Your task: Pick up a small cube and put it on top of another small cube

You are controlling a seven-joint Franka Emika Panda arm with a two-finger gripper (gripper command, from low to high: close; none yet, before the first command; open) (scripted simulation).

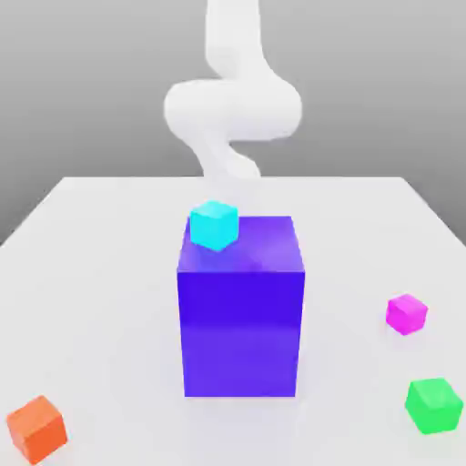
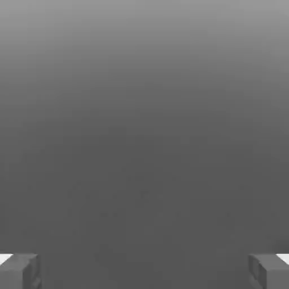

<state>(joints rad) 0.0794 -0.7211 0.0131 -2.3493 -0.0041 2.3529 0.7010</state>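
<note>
The small magenta-pink cube (image 1: pixel 406 313) rests on the white table at the exterior view's right. The small green cube (image 1: pixel 433 405) sits nearer the front edge, a little right of the magenta one and apart from it. My white arm (image 1: pixel 232 109) rises at the back of the table, behind the big blue-purple block. In the hand view my gripper (image 2: pixel 144 270) is open, its two grey fingertips (image 2: pixel 20 271) far apart with nothing between them, facing a plain grey background.
A big blue-purple block (image 1: pixel 241 305) stands in the middle of the table (image 1: pixel 100 273), with a cyan cube (image 1: pixel 214 225) on its top back-left corner. An orange cube (image 1: pixel 37 429) lies at the front left.
</note>
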